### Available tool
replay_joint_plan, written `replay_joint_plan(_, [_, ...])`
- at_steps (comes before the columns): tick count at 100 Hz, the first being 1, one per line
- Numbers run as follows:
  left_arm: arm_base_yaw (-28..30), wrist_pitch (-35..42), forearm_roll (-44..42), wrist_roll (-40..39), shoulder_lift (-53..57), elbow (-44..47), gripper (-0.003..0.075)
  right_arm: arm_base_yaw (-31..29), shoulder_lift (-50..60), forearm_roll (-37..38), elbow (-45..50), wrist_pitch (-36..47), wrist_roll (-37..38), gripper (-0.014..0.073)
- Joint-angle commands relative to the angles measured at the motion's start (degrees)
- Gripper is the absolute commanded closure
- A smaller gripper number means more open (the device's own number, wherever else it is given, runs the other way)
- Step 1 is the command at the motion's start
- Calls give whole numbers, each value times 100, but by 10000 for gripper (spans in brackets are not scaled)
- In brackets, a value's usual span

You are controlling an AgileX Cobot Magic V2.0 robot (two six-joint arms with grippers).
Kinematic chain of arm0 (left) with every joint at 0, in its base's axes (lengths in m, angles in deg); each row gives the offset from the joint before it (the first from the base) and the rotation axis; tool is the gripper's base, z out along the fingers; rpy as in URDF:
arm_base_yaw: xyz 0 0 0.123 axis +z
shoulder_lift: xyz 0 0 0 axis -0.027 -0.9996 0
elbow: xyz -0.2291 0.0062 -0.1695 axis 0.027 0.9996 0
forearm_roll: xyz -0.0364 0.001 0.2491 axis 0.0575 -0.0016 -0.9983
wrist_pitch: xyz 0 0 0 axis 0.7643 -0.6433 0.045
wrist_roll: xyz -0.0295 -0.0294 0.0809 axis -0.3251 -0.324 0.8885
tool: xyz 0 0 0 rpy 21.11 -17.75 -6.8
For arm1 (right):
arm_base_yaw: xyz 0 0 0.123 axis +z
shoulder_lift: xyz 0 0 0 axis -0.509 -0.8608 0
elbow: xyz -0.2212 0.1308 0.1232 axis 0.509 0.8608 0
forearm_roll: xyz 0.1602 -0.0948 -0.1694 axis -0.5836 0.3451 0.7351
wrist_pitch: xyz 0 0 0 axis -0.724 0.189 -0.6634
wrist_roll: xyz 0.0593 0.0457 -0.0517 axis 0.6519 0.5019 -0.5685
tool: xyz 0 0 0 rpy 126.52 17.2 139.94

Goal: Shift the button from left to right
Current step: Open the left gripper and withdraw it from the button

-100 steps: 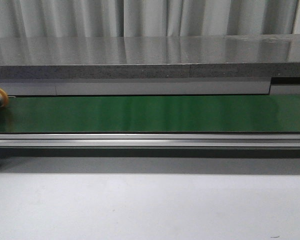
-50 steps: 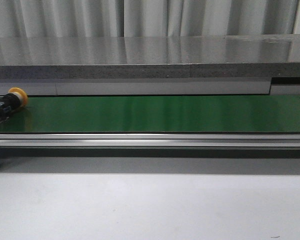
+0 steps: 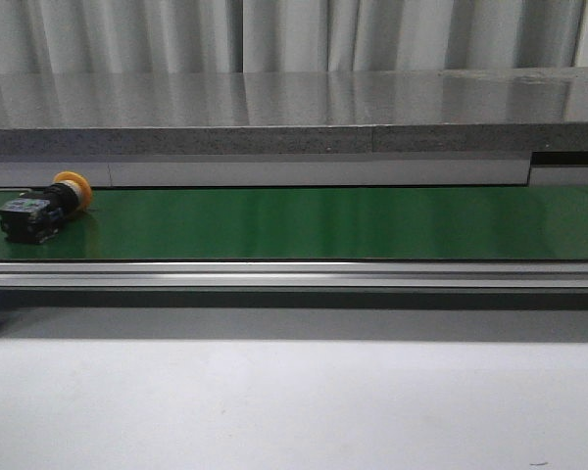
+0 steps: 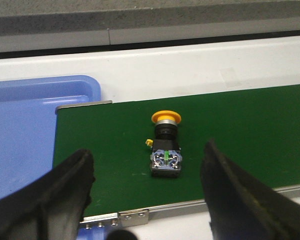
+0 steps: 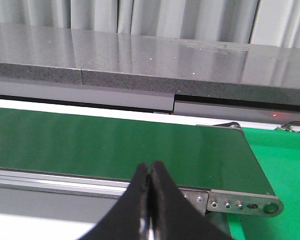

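The button lies on its side at the left end of the green conveyor belt, its yellow-orange cap toward the back and its black body toward the front. In the left wrist view the button lies on the belt beyond my left gripper, whose black fingers stand wide open on either side, apart from it. My right gripper is shut with nothing in it, over the near rail at the belt's right end. Neither gripper shows in the front view.
A blue tray sits just off the belt's left end. A green bin lies past the right end. A grey stone ledge runs behind the belt, a metal rail along its front, and white tabletop nearer.
The button has travelled to the right along the belt, from the left edge of the front view to fully in view.
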Motion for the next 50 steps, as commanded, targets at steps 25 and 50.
replay_joint_plan(25, [-518, 1532, 135, -1, 2146, 1738, 274, 10, 104, 66, -1, 486, -16, 662])
replay_joint_plan(50, [-499, 1679, 112, -1, 3491, 2433, 274, 10, 104, 66, -1, 486, -16, 662])
